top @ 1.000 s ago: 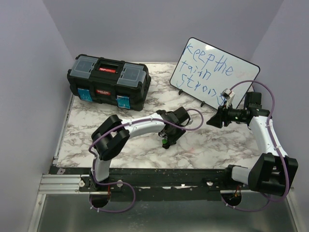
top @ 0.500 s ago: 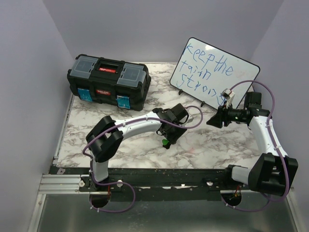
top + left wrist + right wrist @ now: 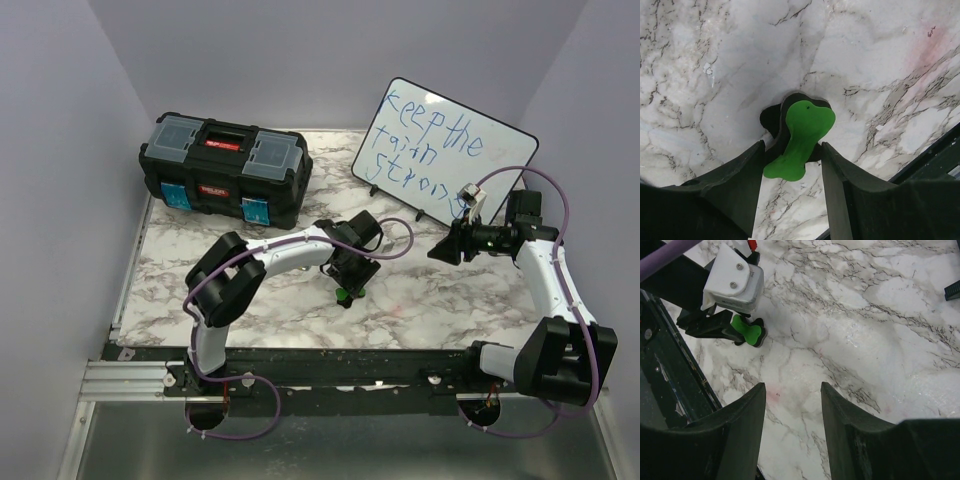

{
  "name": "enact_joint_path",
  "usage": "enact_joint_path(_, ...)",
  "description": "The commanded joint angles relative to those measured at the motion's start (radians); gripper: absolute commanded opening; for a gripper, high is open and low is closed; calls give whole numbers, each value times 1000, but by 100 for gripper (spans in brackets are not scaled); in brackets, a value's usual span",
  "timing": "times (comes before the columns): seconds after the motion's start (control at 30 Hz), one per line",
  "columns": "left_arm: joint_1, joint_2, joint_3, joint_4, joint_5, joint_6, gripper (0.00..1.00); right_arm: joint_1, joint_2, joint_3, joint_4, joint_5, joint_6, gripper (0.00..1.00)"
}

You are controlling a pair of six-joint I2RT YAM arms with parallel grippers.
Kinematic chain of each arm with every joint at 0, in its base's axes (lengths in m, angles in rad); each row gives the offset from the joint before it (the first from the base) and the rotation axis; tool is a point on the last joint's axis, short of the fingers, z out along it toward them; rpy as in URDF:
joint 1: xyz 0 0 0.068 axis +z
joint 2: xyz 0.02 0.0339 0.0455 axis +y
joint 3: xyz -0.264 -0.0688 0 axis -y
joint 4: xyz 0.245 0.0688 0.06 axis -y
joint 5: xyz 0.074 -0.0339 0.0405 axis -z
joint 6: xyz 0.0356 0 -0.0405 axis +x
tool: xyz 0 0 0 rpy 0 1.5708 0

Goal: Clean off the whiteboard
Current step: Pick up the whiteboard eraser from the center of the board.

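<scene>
The left gripper points down at the table, its two dark, matte fingers bracketing the eraser, which rests flat on the surface. The green handle lies between the fingers at a slight angle. Whether they already clamp it or only flank it cannot be determined from the wrist view. The eraser has a smooth, bone-shaped green plastic handle on a wider black pad, a shape that suits a sideways pinch. It is the wiping tool, so it must be secured first. The right gripper is spread and empty, hovering over bare table just in front of the whiteboard, probably waiting to steady it. The whiteboard stands propped on small black feet at the far right, tilted back, its glossy white face still fully covered in blue lettering. The table is polished, grey-veined marble. A black toolbox sits at far left.
</scene>
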Motion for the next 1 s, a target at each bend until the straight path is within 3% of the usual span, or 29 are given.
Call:
enact_joint_path(0.0, -2, 25, 2, 14, 44, 17, 47, 4, 6, 11, -7, 5, -4, 51)
enact_joint_path(0.23, -1, 36, -4, 22, 44, 10, 43, 4, 10, 13, -9, 5, -4, 51)
enact_joint_path(0.3, 0, 42, -1, 22, 44, 8, 37, 3, 9, 13, -8, 5, -4, 51)
enact_joint_path(0.57, 0, 46, -4, 19, 31, 5, 36, 4, 9, 13, -10, 3, -5, 51)
enact_joint_path(0.77, 1, 1, -27, 37, 21, -17, 3, 4, 4, 13, -9, 3, -4, 51)
enact_joint_path(0.97, 3, -167, -125, 101, 22, -73, 0, 3, 1, 9, -5, 8, 0, 51)
